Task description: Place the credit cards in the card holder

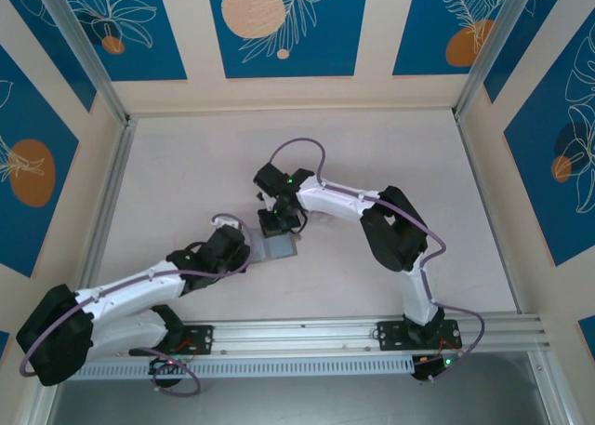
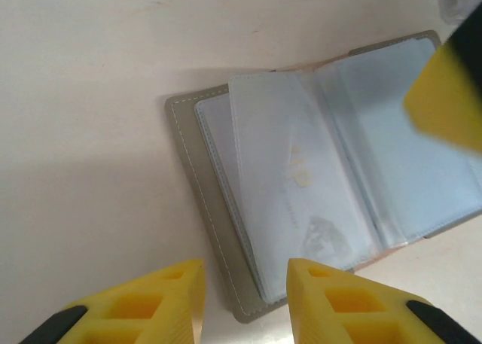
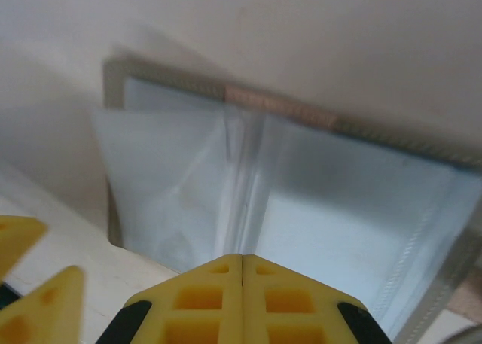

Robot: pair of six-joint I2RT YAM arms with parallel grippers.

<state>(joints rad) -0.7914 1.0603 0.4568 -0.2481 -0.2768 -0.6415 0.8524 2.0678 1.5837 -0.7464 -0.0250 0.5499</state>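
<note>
Grey card holder (image 1: 276,246) lying open flat on the table (image 1: 390,146) between both arms, clear sleeves facing up, left gripper (image 2: 245,272) roughly half open over its edge, gripping nothing, right gripper (image 3: 242,260) fingers pressed together above the sleeves, empty.

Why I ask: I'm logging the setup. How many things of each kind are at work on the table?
Card holder: 1, lying open
Grippers: 2, the left gripper and the right gripper
Total: 3
</note>
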